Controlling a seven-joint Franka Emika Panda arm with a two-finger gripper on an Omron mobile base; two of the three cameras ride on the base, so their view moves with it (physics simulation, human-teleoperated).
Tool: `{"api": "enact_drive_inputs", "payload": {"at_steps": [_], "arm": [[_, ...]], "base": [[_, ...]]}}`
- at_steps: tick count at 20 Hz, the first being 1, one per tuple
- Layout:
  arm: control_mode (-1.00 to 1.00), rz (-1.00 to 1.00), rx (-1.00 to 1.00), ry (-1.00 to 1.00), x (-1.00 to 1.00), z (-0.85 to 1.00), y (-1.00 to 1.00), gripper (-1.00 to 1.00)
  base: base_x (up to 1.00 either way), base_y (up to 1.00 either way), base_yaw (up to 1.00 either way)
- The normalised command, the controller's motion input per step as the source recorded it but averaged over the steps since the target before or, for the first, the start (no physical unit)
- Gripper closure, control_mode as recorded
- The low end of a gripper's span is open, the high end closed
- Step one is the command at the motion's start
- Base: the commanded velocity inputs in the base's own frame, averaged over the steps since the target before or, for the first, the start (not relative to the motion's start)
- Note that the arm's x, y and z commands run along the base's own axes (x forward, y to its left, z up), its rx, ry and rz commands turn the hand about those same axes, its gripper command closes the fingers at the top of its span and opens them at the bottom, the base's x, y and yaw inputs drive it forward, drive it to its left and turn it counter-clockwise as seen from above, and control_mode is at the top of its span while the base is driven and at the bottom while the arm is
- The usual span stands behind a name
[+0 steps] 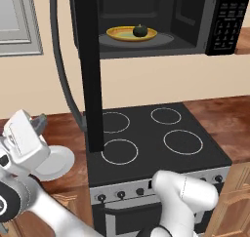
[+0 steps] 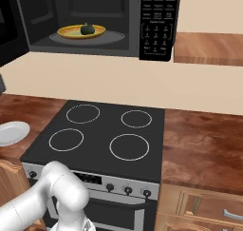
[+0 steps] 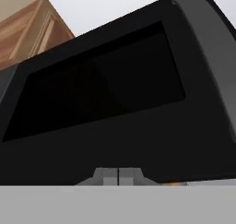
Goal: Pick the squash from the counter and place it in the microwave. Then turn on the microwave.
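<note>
Squash [image 1: 140,30] sits on a yellow plate [image 1: 118,34] inside the microwave [image 2: 95,2], near the middle of the cavity floor (placing looks done). Door [image 1: 91,75] hangs wide open over the stovetop's left edge, so it likely needs shutting before any keypad [image 2: 158,23] press. Jaws [image 3: 118,176] pressed together, holding nothing, facing the door's dark glass close up. Keypad lettering too small to read; no brand visible. White plate [image 2: 12,132] at the worktop [image 2: 201,139] left edge.
</note>
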Motion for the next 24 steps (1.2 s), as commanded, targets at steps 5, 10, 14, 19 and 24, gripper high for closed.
{"api": "enact_drive_inputs", "payload": {"at_steps": [5, 10, 14, 19, 24], "arm": [[-1.00, 0.00, 0.00, 0.00, 0.00, 0.29, -0.56, 1.00], [-1.00, 0.00, 0.00, 0.00, 0.00, 0.35, -0.66, 1.00], [-1.00, 0.00, 0.00, 0.00, 0.00, 0.36, -0.65, 1.00], [-1.00, 0.00, 0.00, 0.00, 0.00, 0.42, -0.67, 1.00], [-1.00, 0.00, -0.02, 0.00, 0.00, 0.45, -0.74, 1.00]], "base": [[0.00, 0.00, 0.00], [0.00, 0.00, 0.00], [0.00, 0.00, 0.00], [0.00, 0.00, 0.00], [0.00, 0.00, 0.00]]}}
